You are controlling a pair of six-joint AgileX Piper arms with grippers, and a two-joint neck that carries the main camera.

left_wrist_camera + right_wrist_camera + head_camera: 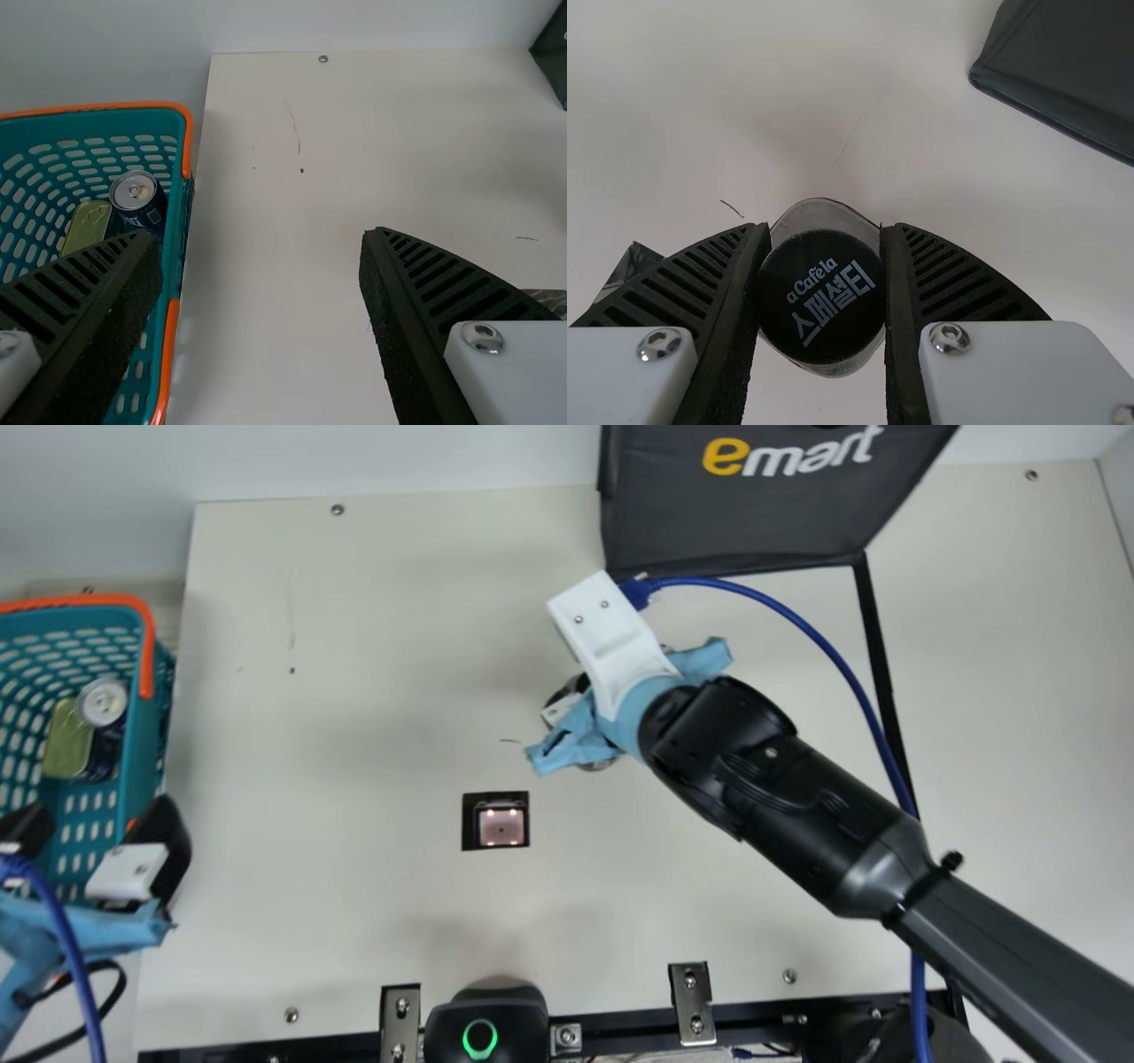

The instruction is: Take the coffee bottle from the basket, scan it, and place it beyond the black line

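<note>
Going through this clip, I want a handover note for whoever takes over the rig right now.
Right gripper: closed on the black-capped coffee bottle, over mid-table; whether the bottle touches the table, I can't tell.
Left gripper: open and empty, at the basket.
Done: bottle out of the basket and gripped. Whether it has been scanned isn't shown; it is beside the scanner window, not over it.
Left: confirm the scan, then place the bottle beyond the black line.
</note>
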